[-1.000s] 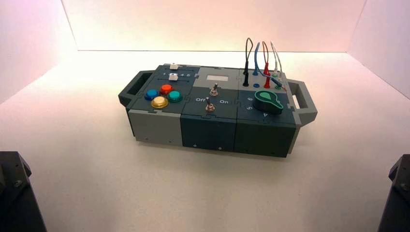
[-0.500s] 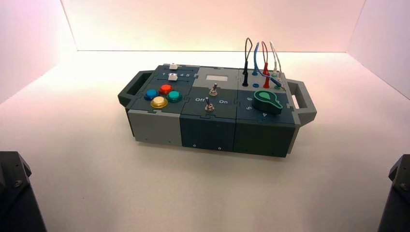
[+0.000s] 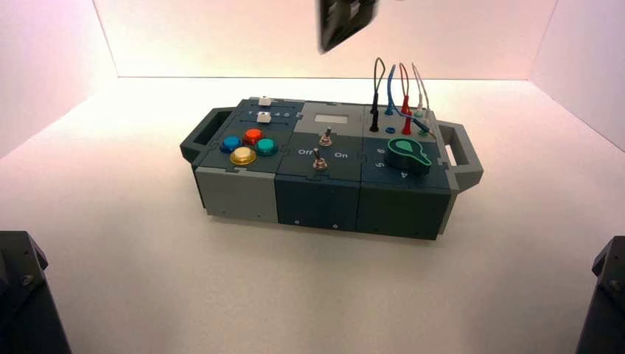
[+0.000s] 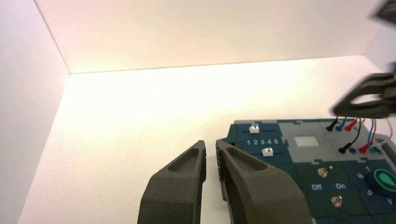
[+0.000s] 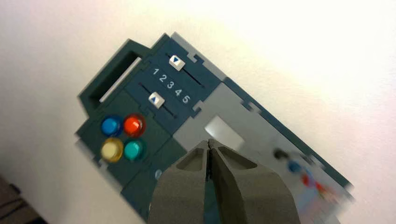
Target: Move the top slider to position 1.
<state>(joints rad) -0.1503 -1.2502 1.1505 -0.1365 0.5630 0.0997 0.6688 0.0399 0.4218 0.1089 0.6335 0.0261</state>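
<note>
R end effector (image 3: 346,22), fingers together, up above box (image 3: 320,173); top slider (image 5: 176,62) below, to its left, approx at 2.
Best: lower on slider's 5-side, nudge lightly along rail to position 1 (image 5: 155,71), clear of lower twin (image 5: 156,100). L end effector (image 4: 210,143) idle left, slightly apart. Pale worktop (image 3: 221,295), pale walls (image 3: 317,44).
</note>
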